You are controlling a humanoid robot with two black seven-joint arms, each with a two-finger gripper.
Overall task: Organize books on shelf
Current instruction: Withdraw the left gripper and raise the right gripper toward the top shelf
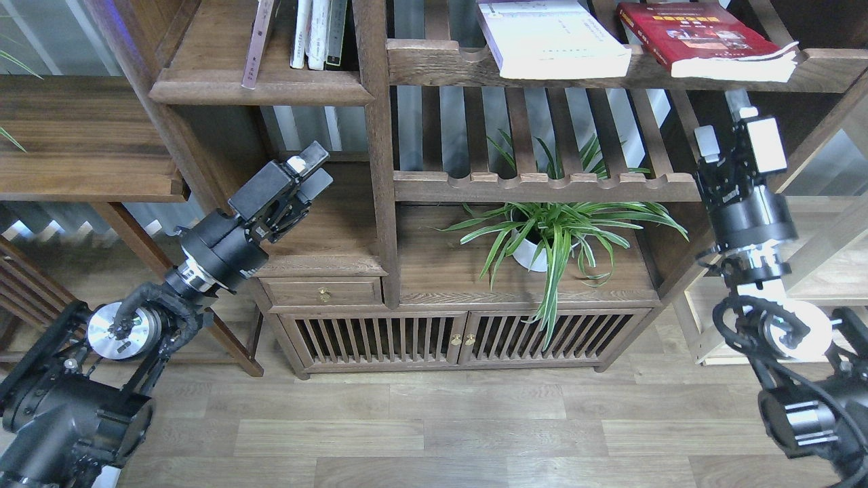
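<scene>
Left claw [313, 169] slightly spread, empty; right claw [739, 135] spread, empty; wooden bookcase [380, 203], plank floor [434, 427].

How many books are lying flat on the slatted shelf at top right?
2. A thick white book lies on the left, a red book to its right. Both run past the frame's top edge, so more may be hidden.

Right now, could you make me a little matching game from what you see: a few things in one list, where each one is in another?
Things:
1. red book
2. white-lavender book
3. potted plant
4. upright books

Places:
A. standing on the solid plank shelf, upper left
B. lying flat at the right end of the top slatted shelf
C. on the cabinet top beneath the lower slatted shelf
D. lying flat on the top slatted shelf, left of the other flat book

Pairs: 1-B, 2-D, 3-C, 4-A
</scene>
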